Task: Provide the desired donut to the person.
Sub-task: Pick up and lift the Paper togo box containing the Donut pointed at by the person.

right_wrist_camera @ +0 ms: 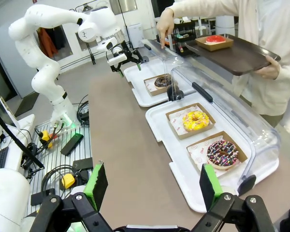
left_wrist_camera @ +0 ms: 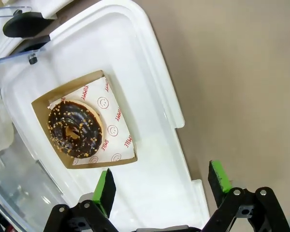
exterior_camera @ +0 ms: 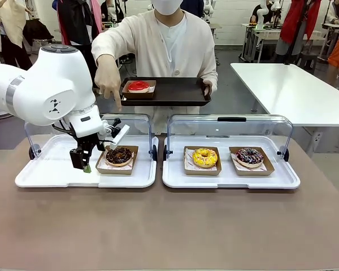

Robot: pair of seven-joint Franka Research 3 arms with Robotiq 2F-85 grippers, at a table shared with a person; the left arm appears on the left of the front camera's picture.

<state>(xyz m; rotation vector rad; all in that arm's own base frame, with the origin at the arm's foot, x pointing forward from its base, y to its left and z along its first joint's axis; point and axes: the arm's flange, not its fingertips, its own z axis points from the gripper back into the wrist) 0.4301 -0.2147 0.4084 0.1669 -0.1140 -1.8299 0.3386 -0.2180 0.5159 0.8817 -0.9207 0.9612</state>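
- Front view: bright, even light from overhead. The desk (exterior_camera: 169, 226) carries thin, soft shadows along the rim of the white tray (exterior_camera: 231, 180), none hard-edged.
- Clear lid (exterior_camera: 231, 127): pale reflections along its top edge. Tray surfaces close to clipped white.
- Left wrist view: sharp on the chocolate donut (left_wrist_camera: 75, 128), icing slightly glossy. Green pads (left_wrist_camera: 105, 191) of the left claw (left_wrist_camera: 160, 168) a little soft, being near the lens.
- Right wrist view: wide-angle bend, desk and tray edges bowing toward the borders. Far background mildly soft.
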